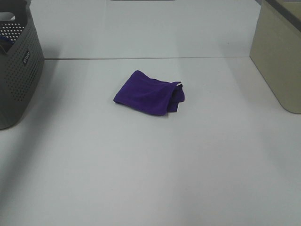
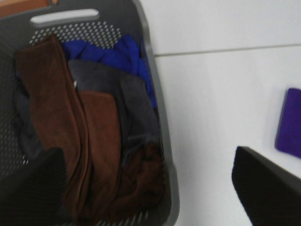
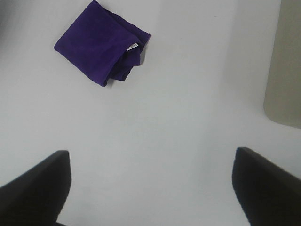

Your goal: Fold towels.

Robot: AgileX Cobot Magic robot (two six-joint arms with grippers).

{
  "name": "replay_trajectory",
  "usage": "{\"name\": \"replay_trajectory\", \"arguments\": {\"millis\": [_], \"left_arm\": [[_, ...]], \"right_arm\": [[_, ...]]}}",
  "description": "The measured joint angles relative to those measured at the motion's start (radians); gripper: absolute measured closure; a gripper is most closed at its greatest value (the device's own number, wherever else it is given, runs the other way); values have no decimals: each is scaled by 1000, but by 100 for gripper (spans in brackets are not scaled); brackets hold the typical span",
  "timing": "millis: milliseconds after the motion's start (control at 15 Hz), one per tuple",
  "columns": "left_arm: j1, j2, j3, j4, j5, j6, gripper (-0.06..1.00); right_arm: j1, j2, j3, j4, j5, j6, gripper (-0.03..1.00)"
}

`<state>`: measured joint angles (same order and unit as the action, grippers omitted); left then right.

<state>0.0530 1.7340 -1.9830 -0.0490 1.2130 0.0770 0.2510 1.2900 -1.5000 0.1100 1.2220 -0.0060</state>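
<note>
Right gripper (image 3: 151,155): jaws wide apart, nothing between them. It hangs on the near side of the towel (image 3: 101,44), well apart from it, over bare table (image 3: 155,108). Likely reason: parked clear so the cloth lies open to view.

Left gripper (image 2: 146,157): jaws also spread wide, empty. It hangs left of the towel, over the rim of the basket (image 2: 160,141), not over the cloth. Judgement: posed to draw the next piece from the stock there (brown (image 2: 56,108), blue (image 2: 113,56) and grey (image 2: 127,94) cloths lie heaped inside).

Towel: about mid-table, lying free, touched by neither gripper (neither shows in the high view). It is not spread flat but doubled into a rough four-sided packet, layers stacked. The side turned to the bin (image 1: 280,52) is bunched and dark, with edges not square. The tag (image 3: 132,46) shows at that side. Judgement: folding looks done or nearly so, though untidy, and the bunched side would want smoothing if neatness counts. The mid-table spot suits the reach of both arms.

Basket: left of the towel, well apart.

Bin: right of the towel, well apart, a little farther back. Its inside is not visible. It may be meant for finished pieces; cannot tell.

Beyond the towel: a seam (image 1: 141,58) crosses the table.
</note>
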Motion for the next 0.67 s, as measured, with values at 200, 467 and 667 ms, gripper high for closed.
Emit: {"name": "replay_trajectory", "arguments": {"millis": [200, 467, 667], "left_arm": [[23, -349, 396, -2, 0, 39, 7], [23, -742, 740, -5, 4, 40, 7], [23, -1043, 964, -5, 5, 40, 7]], "right_arm": [[0, -129, 125, 24, -2, 0, 7], [0, -367, 331, 61, -1, 0, 7], [0, -621, 491, 63, 0, 0, 7]]}}
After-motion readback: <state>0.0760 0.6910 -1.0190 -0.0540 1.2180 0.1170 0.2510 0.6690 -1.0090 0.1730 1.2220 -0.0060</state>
